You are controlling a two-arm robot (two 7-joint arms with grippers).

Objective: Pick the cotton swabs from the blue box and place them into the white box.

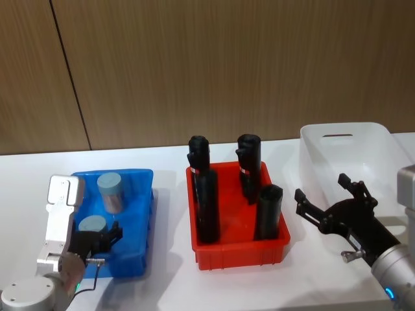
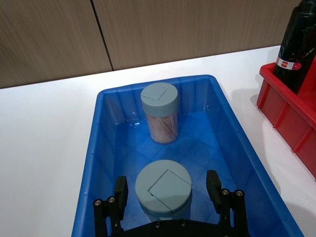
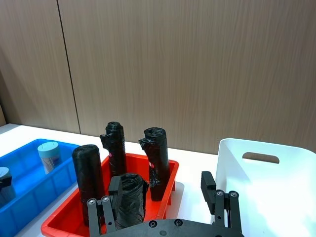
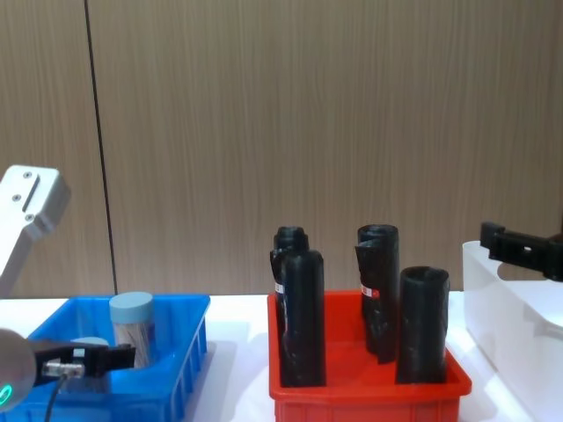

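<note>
With the left gripper (image 2: 167,183) spread apart around the swab tub (image 1: 93,224) at the blue box's (image 1: 114,173) 6 o'clock end, an off-centre squeeze could have popped the smooth round tub sideways, while the right gripper (image 3: 161,181) hung, also apart, by the white box (image 3: 269,197) at 3 o'clock.

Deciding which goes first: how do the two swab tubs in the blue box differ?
The near tub sits between the left gripper's open fingers; the far tub stands free near the blue box's far wall. The far tub's clear side shows its swabs; the near tub shows mostly its lid. Both stand upright with pale blue lids.
</note>
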